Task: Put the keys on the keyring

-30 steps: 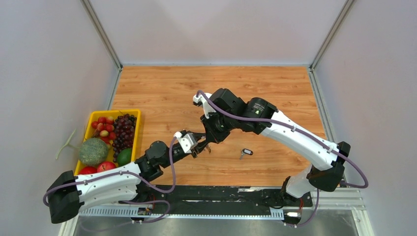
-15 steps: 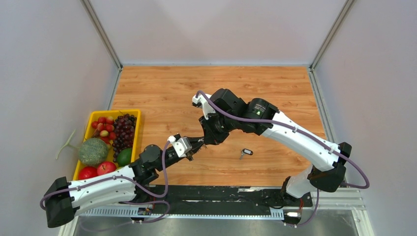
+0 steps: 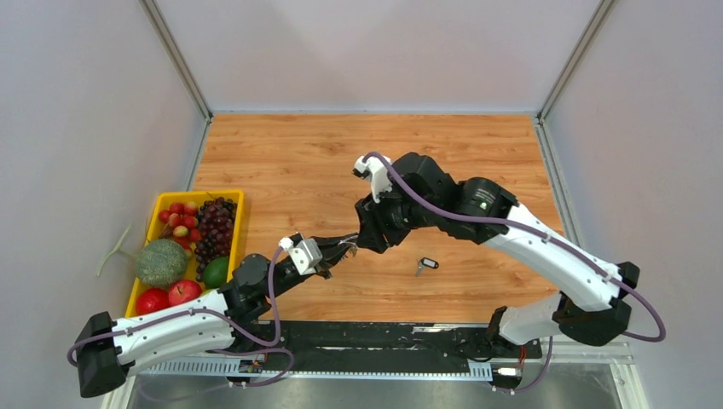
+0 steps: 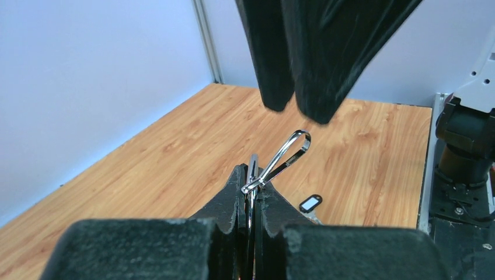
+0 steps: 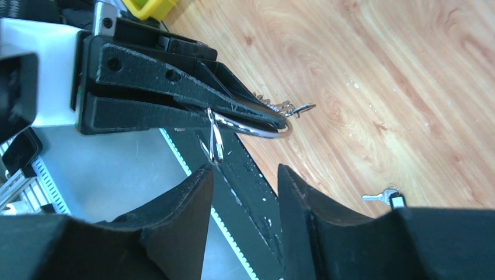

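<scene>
The left gripper is clamped tight on the keyring, whose thin wire loop pokes out past the fingertips and tilts upward. Just beyond it the right gripper hangs with its fingers parted, near the loop but not touching it. Farther right, one black-headed key lies flat on the wooden table, well apart from both grippers.
</scene>
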`<action>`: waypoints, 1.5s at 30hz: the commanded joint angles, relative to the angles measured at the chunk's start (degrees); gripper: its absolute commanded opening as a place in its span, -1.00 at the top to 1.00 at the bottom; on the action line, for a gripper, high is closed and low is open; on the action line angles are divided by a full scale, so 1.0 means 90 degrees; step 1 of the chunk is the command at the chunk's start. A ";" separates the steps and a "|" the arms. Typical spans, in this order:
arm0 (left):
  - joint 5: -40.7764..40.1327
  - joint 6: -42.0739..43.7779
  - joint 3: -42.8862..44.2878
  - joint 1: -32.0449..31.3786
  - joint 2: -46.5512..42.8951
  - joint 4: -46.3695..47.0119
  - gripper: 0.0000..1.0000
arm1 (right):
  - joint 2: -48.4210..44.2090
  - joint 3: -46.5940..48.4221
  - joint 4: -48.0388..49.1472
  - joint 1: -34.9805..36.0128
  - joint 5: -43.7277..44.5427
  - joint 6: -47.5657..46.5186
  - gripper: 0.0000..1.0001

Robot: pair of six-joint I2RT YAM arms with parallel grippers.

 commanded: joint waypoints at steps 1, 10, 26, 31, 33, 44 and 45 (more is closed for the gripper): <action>0.0033 -0.0215 0.0218 -0.0050 -0.0173 0.0195 1.00 | -0.1016 -0.0394 0.0846 -0.0016 0.0223 -0.0217 0.03; -0.0605 -0.1181 0.0504 -0.0053 -0.0312 -0.0142 1.00 | -0.2800 -0.3115 0.3871 -0.0020 0.0097 -0.1121 -0.24; -0.1209 -0.2201 0.0737 -0.0050 -0.0461 -0.0704 1.00 | -0.2864 -0.3996 0.5447 0.0041 -0.0747 -0.1750 -0.04; -0.1363 -0.2325 0.0735 -0.0050 -0.0570 -0.0771 1.00 | -0.2307 -0.3612 0.5473 0.0042 -0.1081 -0.1746 0.02; -0.1376 -0.2353 0.0737 -0.0055 -0.0610 -0.0796 1.00 | -0.2146 -0.3464 0.5473 0.0039 -0.1070 -0.1692 0.03; -0.1334 -0.2472 0.0702 -0.0050 -0.0645 -0.0792 1.00 | -0.1878 -0.3088 0.5647 0.0046 -0.1265 -0.1162 0.14; -0.1338 -0.2481 0.0697 -0.0050 -0.0646 -0.0782 1.00 | -0.1859 -0.3075 0.5656 0.0050 -0.1218 -0.1139 0.17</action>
